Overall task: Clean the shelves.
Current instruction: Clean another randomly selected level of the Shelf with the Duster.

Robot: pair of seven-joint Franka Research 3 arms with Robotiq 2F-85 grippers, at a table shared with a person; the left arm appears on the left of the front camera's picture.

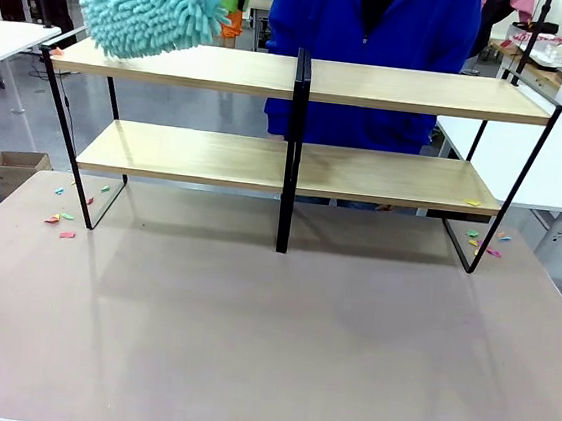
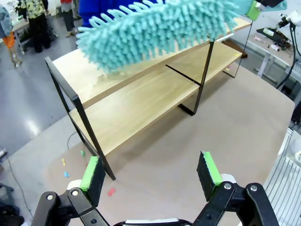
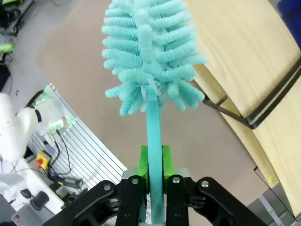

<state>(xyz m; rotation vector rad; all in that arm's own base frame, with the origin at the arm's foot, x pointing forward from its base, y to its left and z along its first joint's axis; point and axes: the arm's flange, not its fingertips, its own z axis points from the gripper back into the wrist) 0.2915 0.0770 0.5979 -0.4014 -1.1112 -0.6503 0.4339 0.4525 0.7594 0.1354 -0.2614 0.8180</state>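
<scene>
**A:** Sweeping step, I'd say. The right gripper [image 3: 153,165] is clamped tight on the handle of the duster [image 1: 152,6], and the fluffy head sticks straight out ahead of it.

**B:** The head sits at the left end of the shelves [image 1: 404,90], over the top board. Touching or just clear, I can't tell.

**A:** The shelves stand at the far side of the table [image 1: 266,350], with a person [image 1: 381,20] in blue right behind them.

**B:** And the left gripper [image 2: 150,172]?

**A:** Jaws wide, nothing in them. It is held well back from the shelves, pointing mostly forward.

**B:** Next move, to my eye: draw the head along the top board, then drop to the lower board. There's a yellow scrap [image 1: 473,202] on its right end.

**A:** That'll call for a low wrist to slip under the top board. Coloured bits [image 1: 64,218] lie on the table at both ends too.
</scene>
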